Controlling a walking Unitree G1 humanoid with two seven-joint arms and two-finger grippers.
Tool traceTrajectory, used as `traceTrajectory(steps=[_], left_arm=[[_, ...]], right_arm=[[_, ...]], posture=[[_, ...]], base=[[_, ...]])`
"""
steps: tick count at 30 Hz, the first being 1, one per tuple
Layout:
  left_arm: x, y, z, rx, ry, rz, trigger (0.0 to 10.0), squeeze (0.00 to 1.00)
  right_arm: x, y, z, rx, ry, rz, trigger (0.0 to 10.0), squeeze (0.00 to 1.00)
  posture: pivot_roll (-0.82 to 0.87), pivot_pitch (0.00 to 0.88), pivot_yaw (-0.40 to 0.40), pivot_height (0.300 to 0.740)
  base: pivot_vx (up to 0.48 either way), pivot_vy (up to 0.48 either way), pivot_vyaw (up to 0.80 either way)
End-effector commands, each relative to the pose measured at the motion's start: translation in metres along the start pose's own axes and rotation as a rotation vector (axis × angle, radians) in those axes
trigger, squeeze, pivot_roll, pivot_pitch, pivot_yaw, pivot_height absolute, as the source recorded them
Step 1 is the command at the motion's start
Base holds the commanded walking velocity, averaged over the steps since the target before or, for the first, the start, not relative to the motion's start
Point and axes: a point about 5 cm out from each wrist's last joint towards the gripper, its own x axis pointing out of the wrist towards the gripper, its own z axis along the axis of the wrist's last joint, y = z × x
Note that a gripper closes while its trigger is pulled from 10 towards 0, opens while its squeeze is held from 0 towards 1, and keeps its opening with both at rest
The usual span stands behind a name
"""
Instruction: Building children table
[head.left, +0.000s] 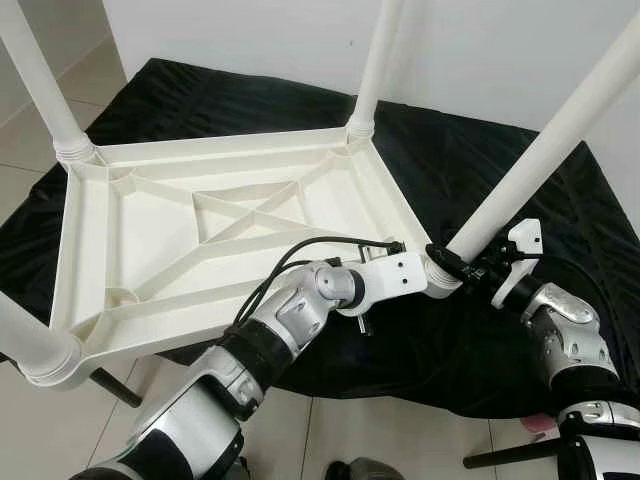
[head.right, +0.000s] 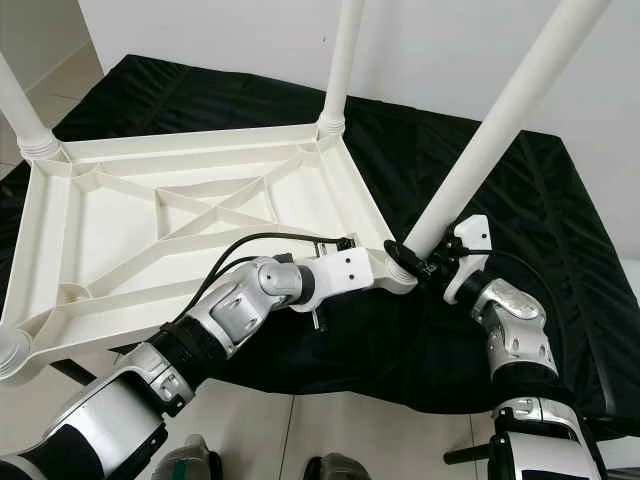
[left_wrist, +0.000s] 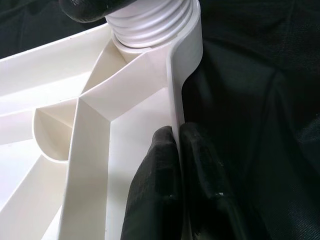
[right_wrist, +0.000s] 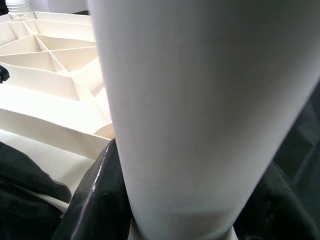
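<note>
**Both end effectors on the near corner of the upturned table**

Upside down, the white plastic children's table (head.left: 230, 220) lies on a black cloth (head.left: 520, 180) spread over the surface, its ribbed underside facing up and four white legs rising from the corners. At about 4 o'clock in the head views, the left end effector (left_wrist: 177, 150) pinches the tabletop's thin side rim — its two black fingers (left_wrist: 155, 185) nearly closed, one on each face of the wall, just beside the threaded socket. The right end effector (head.left: 455, 262) is clamped around the base of the near right leg (head.left: 545, 140), which tilts toward 1 o'clock where it meets that corner socket.
</note>
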Motion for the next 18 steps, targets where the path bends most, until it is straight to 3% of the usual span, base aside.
traceTrajectory(steps=[1,9,18], left_arm=[[0.007,-0.016,-0.01,0.003,0.059,-0.1,10.0,0.0],[0.008,-0.018,-0.01,0.0,0.058,-0.102,10.0,0.0],[0.008,-0.021,-0.011,0.0,0.059,-0.108,10.0,0.0]], right_arm=[[-0.005,-0.001,-0.001,0.014,0.006,-0.018,10.0,0.0],[0.003,0.012,0.001,0.077,-0.051,-0.051,10.0,0.0],[0.017,0.036,0.006,0.1,-0.106,-0.193,10.0,0.0]], posture=[[-0.03,0.024,-0.055,0.74],[-0.02,0.027,-0.066,0.74],[-0.02,0.018,-0.067,0.74]], base=[[0.0,0.0,0.0],[0.0,0.0,0.0],[0.0,0.0,0.0]])
